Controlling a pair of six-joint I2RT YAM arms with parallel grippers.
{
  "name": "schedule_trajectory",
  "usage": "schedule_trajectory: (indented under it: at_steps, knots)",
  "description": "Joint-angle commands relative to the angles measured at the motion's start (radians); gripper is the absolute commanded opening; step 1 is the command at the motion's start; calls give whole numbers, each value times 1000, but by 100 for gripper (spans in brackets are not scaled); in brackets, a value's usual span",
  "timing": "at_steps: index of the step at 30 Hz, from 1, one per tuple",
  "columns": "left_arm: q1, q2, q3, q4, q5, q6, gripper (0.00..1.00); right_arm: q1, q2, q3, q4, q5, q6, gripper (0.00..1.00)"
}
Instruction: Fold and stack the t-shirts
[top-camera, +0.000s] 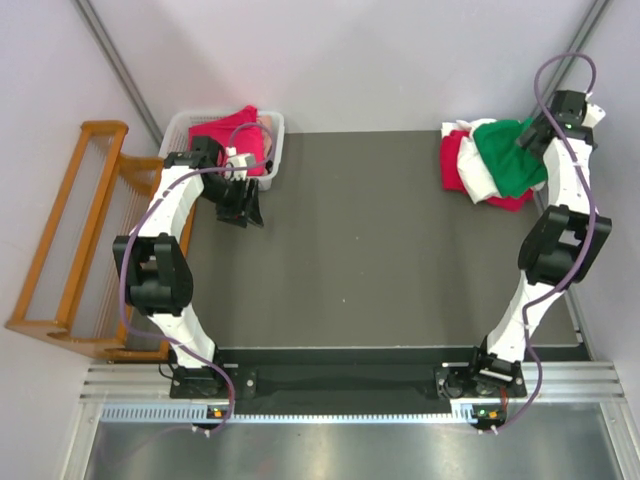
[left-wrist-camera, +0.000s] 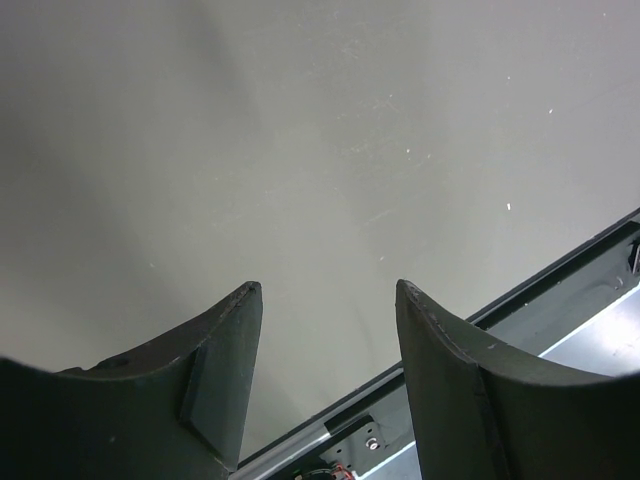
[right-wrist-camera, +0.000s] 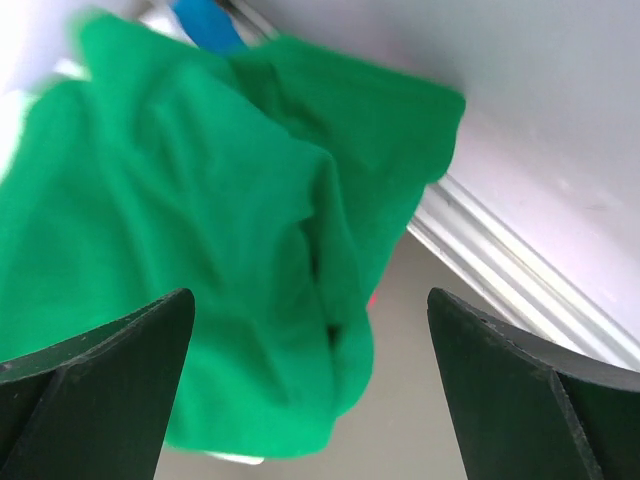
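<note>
- My left gripper (left-wrist-camera: 328, 290) has its fingers (left-wrist-camera: 225, 370) apart with nothing between them — only bare table (top-camera: 370, 250) shows in the gap.
- In the top view I see that gripper over the far left part of the table, just beside the white basket (top-camera: 277, 150). It points down and touches no cloth.
- My right gripper (right-wrist-camera: 308, 295) has its fingers (right-wrist-camera: 530, 400) spread wide and clamps nothing. The green t-shirt (right-wrist-camera: 200, 230) fills the view between them, rumpled and blurred.
- I cannot tell whether those fingertips touch the cloth or hang just above it.
- From above, the green t-shirt lies on top of a loose pile at the far right corner of the table. A white t-shirt (top-camera: 478, 178) sits under it, and a red t-shirt (top-camera: 455, 155) shows at the pile's left and near edges.
- A crimson t-shirt (top-camera: 235, 130) is heaped in the basket at the far left corner, spilling over its rim.
- Left of the table, past the basket, stands an orange wooden rack (top-camera: 70, 240) — well apart from both grippers.
</note>
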Motion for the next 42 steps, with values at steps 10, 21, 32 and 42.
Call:
schedule_trajectory:
  at_steps: [10,21,32,42]
  knots:
    - [4,-32,3,-21,-9,15,60,64,-192,-1,15,79,14,100]
    - [5,-59,5,-36,-26,32,60,148,20,223,-52,4,-18,100]
    - [13,-52,8,-52,-45,50,59,124,81,140,-13,59,0,100]
    - [13,-26,57,-58,-8,26,59,119,196,99,-55,-13,14,100]
